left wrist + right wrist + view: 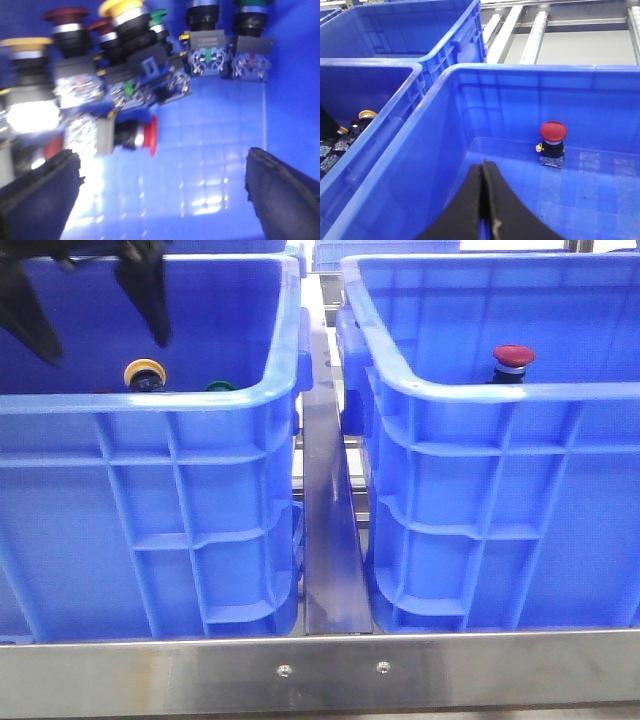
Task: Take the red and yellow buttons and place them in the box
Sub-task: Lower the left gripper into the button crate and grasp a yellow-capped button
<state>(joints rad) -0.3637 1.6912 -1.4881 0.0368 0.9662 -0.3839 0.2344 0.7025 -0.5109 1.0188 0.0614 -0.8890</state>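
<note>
Red button stands upright in your right box.
Left box holds a yellow button + others; left gripper fingers spread, right gripper pressed closed, empty.

A steel divider rail runs front to back between the two crates, meeting a steel front bar fastened with two screws. A green-capped button shows just above the near rim of the left-hand crate, and the left wrist view shows two green-capped buttons lying on their sides. Behind the crates lie pale roller tracks and another blue crate.
</note>
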